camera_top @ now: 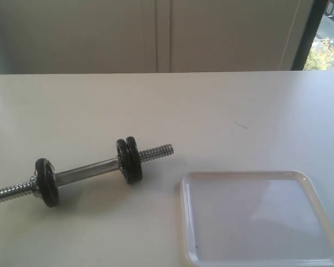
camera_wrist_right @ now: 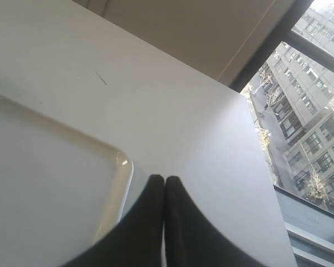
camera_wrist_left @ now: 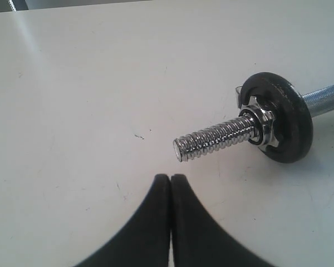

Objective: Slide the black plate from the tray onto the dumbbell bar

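Note:
The dumbbell bar [camera_top: 86, 171] lies on the white table at the left. Two black plates [camera_top: 129, 160] stand side by side on it near its right threaded end, and a single plate [camera_top: 47, 182] sits near its left end. The white tray [camera_top: 256, 222] at the front right holds nothing. My left gripper [camera_wrist_left: 171, 177] is shut and empty, held high and well back from the bar's threaded tip [camera_wrist_left: 211, 142], where a plate [camera_wrist_left: 289, 122] sits behind a chrome collar [camera_wrist_left: 263, 127]. My right gripper [camera_wrist_right: 165, 178] is shut and empty, held high and well away from the tray's corner [camera_wrist_right: 119, 172]. Neither gripper shows in the exterior view.
The table's far edge [camera_top: 156, 73] meets a pale wall. A window [camera_wrist_right: 306, 83] with buildings outside lies past the table's right edge [camera_wrist_right: 261, 167].

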Robot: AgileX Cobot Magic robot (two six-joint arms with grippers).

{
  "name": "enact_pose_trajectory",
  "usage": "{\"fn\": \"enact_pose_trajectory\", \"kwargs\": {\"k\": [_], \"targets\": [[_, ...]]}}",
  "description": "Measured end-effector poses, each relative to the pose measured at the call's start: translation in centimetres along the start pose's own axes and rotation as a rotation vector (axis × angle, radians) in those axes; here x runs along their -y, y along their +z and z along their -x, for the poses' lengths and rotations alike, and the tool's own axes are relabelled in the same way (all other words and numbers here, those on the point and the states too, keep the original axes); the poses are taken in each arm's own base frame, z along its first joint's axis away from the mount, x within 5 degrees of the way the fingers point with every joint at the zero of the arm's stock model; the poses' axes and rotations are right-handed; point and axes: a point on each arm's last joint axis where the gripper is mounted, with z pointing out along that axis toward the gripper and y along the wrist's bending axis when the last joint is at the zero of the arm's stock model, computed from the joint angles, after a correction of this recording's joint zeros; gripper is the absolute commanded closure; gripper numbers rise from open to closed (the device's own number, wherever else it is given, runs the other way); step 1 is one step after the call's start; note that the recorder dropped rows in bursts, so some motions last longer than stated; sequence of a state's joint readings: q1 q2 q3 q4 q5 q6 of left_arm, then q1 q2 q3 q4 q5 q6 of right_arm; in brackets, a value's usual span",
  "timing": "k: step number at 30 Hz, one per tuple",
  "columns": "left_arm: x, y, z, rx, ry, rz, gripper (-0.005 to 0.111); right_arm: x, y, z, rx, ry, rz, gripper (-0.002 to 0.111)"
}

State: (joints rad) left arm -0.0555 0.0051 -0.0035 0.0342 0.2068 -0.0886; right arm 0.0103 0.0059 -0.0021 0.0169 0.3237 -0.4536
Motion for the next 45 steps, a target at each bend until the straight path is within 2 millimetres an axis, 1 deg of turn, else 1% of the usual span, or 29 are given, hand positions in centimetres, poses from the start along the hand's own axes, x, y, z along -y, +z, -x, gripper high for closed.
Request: {"fn": "enact_pose_trajectory", "kwargs": {"k": [15, 18, 24, 27, 31, 45], "targets": [[0.00, 0.00, 0.00, 0.000, 0.000, 0.000, 0.107, -0.02, 0.00, -0.04, -0.004, 0.010, 0.002, 0.108], [0.00, 0.00, 0.00, 0.000, 0.000, 0.000, 0.107, -0.01, 0.00, -0.04, -0.004, 0.081, 0.001, 0.108], [0.00, 0.00, 0.00, 0.000, 0.000, 0.000, 0.107, -0.02, 0.00, -0.05, -0.006, 0.358, 0.001, 0.108], [0.00, 0.00, 0.00, 0.000, 0.000, 0.000, 0.107, -0.02, 0.00, -0.05, -0.006, 0.424, 0.001, 0.108], [0.00, 0.00, 0.00, 0.000, 0.000, 0.000, 0.107, -0.02, 0.00, -0.05, -0.006, 0.452, 0.001, 0.108], [0.00, 0.00, 0.00, 0.000, 0.000, 0.000, 0.107, -0.02, 0.00, -0.05, -0.006, 0.452, 0.001, 0.108]]}}
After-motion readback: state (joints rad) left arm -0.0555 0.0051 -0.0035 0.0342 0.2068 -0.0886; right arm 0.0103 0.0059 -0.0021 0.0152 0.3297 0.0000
